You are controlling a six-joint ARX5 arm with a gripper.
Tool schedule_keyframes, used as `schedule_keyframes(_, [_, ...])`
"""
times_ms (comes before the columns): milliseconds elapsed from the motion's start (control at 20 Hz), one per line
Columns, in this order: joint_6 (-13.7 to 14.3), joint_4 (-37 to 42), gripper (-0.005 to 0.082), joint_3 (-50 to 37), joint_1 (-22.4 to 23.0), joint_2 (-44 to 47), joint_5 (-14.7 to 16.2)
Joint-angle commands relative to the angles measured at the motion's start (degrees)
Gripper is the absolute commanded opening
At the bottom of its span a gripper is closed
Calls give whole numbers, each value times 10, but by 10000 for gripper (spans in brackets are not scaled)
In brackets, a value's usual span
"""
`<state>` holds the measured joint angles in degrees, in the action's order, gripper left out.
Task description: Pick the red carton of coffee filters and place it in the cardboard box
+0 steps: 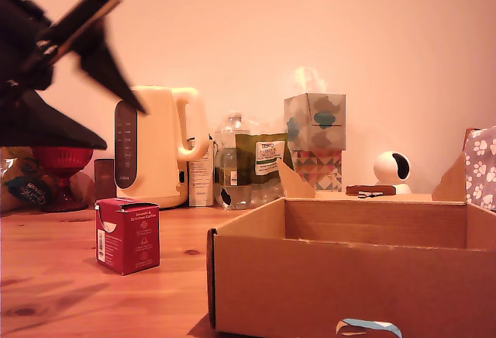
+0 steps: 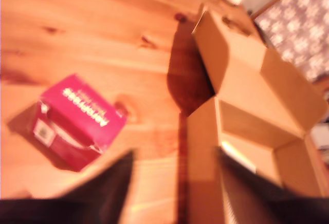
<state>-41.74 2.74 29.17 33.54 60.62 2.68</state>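
My gripper (image 2: 172,183) hangs high, jaws apart, apparently empty though blurred. The AeroPress filter carton (image 1: 128,235) stands on the wooden table (image 1: 54,276), at nine o'clock from the cardboard box (image 1: 356,276). I should descend squarely over it before closing.

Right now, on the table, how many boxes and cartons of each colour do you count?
Red: 1, the red carton of coffee filters
Brown: 1, the cardboard box
Patterned: 2, the tissue box and the box under it
Total: at least 4
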Motion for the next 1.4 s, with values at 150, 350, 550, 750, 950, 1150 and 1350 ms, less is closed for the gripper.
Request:
schedule_keyframes(150, [-53,-112,684,73,0,71,-47])
schedule_keyframes(350, [-65,-186,684,145,0,103,-106])
schedule_keyframes(550, [-111,-261,684,206,0,157,-122])
schedule_keyframes(750, [-145,-313,675,250,0,202,-133])
schedule_keyframes(950, [-169,-329,675,273,0,235,-137])
schedule_keyframes(1150, [-190,-315,675,276,13,275,-137])
schedule_keyframes(1350, [-214,-291,674,277,21,302,-137])
